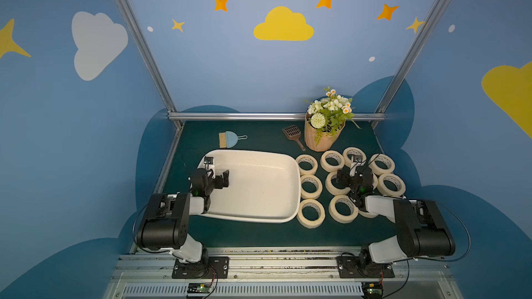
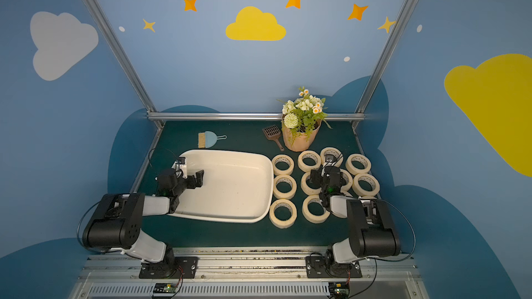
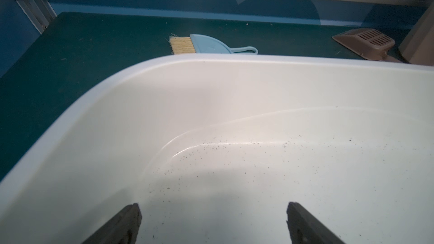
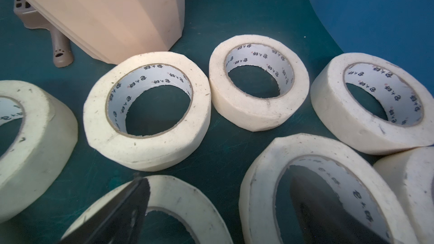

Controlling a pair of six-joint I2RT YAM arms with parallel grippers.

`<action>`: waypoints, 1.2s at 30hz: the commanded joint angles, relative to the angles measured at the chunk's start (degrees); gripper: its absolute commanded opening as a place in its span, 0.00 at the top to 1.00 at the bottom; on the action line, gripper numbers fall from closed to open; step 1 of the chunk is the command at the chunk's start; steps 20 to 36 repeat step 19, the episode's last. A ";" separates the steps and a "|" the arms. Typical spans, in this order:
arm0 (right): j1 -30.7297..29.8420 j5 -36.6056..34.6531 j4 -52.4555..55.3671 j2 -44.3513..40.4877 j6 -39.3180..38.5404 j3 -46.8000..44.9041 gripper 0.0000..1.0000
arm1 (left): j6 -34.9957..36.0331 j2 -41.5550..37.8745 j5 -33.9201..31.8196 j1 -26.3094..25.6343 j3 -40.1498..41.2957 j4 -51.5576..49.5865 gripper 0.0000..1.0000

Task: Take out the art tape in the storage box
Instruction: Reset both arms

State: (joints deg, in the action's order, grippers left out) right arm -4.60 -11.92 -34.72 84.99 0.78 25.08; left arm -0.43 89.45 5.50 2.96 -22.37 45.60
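The storage box [image 1: 259, 191] [image 2: 236, 191] is a cream-white tub on the green mat. Its inside [image 3: 258, 90] holds only dark specks. Several cream rolls of art tape [image 1: 311, 224] [image 2: 283, 224] [image 4: 145, 153] lie flat on the mat just right of the box. My left gripper [image 1: 212, 179] [image 2: 187, 179] [image 3: 213, 207] hangs open over the box's left end, nothing between its fingers. My right gripper [image 1: 352, 178] [image 2: 326, 178] [image 4: 218, 179] is open low over the rolls. One finger overlaps a roll's top and the other sits inside a neighbouring roll's core; it grips nothing.
A ribbed tan flower pot [image 1: 322, 139] [image 4: 112, 15] stands just behind the rolls, with a brown slotted scoop [image 1: 293, 133] [image 3: 366, 42] beside it. A blue dustpan brush [image 1: 230, 139] [image 3: 206, 45] lies behind the box. An aluminium rail [image 1: 276, 116] bounds the mat's far edge.
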 commanded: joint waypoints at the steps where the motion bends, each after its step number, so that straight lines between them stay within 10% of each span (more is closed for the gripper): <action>1: -0.10 0.39 -0.75 -0.70 -0.60 1.07 0.01 | 0.06 -1.09 -0.48 0.03 -0.82 0.65 0.00; 36: -0.17 0.29 -0.74 -0.74 -0.61 1.05 0.01 | 0.09 -1.10 -0.66 -0.08 -0.83 0.70 0.00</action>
